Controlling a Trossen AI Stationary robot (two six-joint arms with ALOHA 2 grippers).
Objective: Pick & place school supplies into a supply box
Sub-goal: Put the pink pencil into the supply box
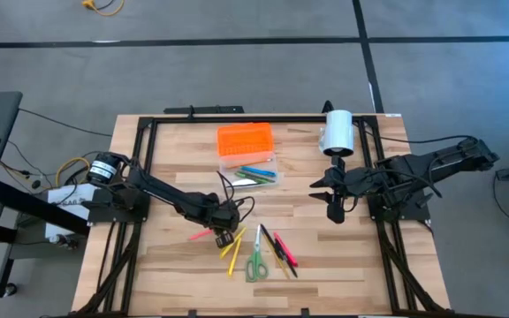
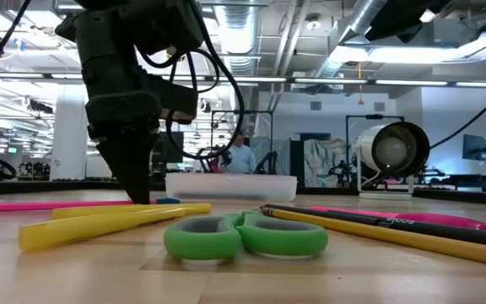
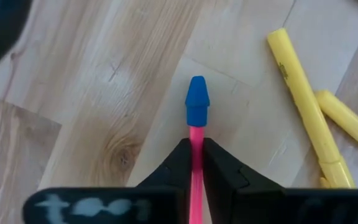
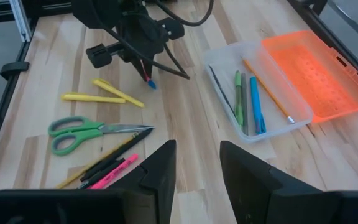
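While our left gripper (image 3: 196, 163) pinched the thin pink pencil (image 3: 196, 137) with a blue cap, it lay on the wooden table (image 1: 175, 256). Our right gripper (image 4: 197, 163) waited with jaws partly open, near the clear plastic box (image 4: 253, 132).

One pair of green-handled scissors (image 4: 79, 132) lies on the table. Two yellow highlighters (image 4: 107, 94) lie side by side, with one pink pencil (image 3: 196, 162) beside them. Five pens and pencils (image 4: 247, 102) sit in the one clear box (image 4: 229, 59). One white cylinder (image 1: 336, 131) stands far right.
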